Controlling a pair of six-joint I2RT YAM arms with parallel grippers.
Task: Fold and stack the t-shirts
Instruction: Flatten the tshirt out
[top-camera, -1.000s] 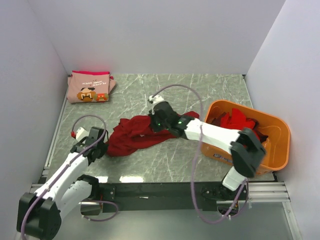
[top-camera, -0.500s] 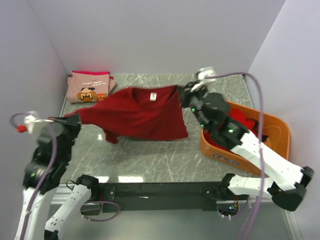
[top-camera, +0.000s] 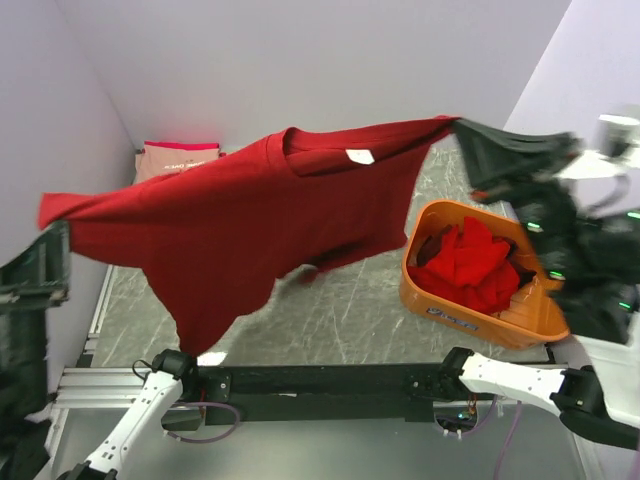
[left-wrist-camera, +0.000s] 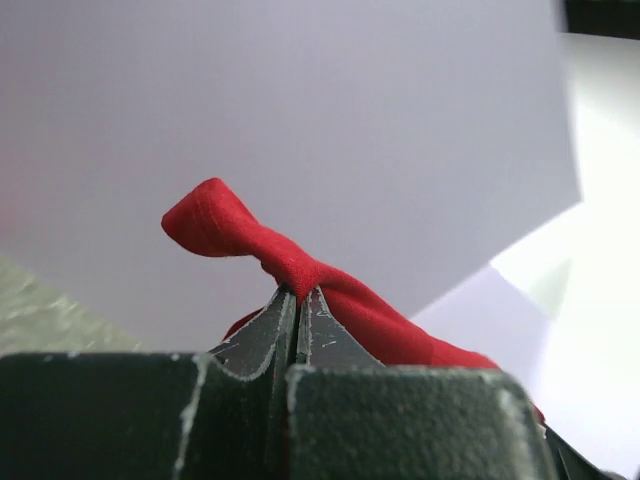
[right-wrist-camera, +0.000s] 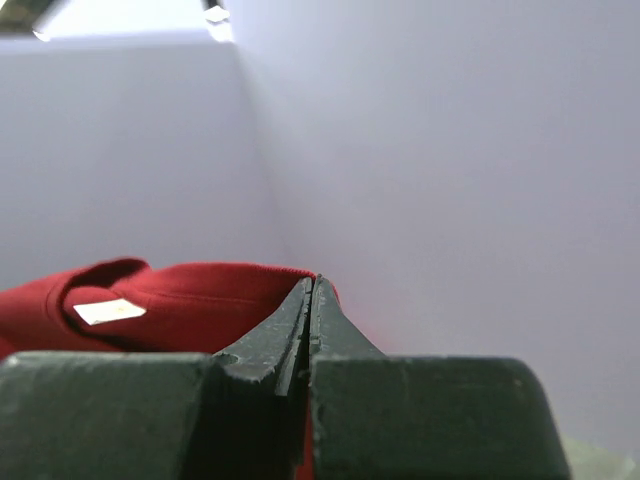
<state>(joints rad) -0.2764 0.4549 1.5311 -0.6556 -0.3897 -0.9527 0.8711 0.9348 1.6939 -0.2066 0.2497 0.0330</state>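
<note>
Left tool (left-wrist-camera: 297, 295), right tool (right-wrist-camera: 310, 285): raised, clamped.

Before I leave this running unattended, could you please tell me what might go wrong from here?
The left gripper pinches only a small sleeve tip of the red t-shirt, so the cloth might slip free. The shirt also hangs low by the front rail and could drape over it when lowered.

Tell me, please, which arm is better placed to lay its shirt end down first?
Probably left: the red shirt droops over the table below the left pincer, while the right pincer holds it near the orange tub.
</note>
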